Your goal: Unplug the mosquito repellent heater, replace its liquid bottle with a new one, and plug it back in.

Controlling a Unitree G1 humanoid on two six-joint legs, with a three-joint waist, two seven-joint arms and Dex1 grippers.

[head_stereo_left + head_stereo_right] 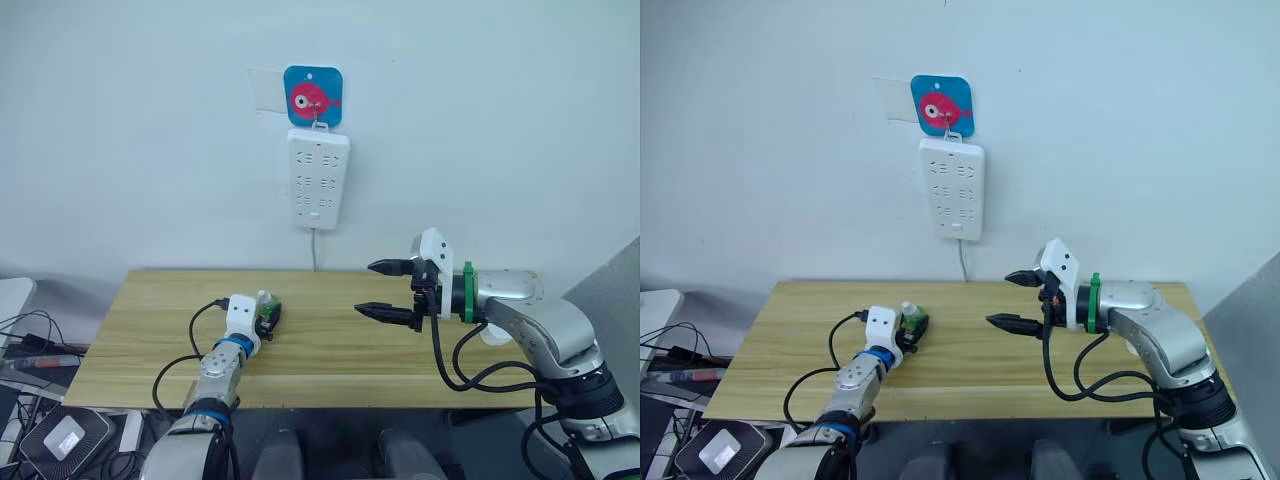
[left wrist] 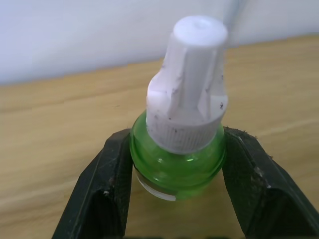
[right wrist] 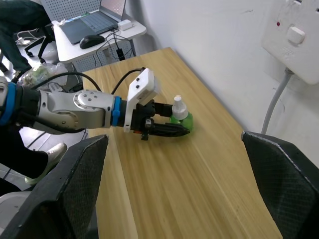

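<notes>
The left gripper point(image 1: 270, 318) is gripping a green bottle point(image 1: 267, 309) with a white cap, low over the table point(image 1: 330, 345). The right gripper point(image 1: 384, 289) is hovering with fingers spread, well apart from it, and a power strip point(image 1: 317, 178) is hanging on the wall above both.

Silver arms, black cables, black-fingered end effectors

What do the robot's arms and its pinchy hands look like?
Both arms are shiny silver metal tubes with black cables looping along them. The left gripper has two black fingers, a white box on its wrist and a blue ring behind it. The right gripper has two pointed black fingers, a white box too, and a bright green ring on its wrist.
</notes>
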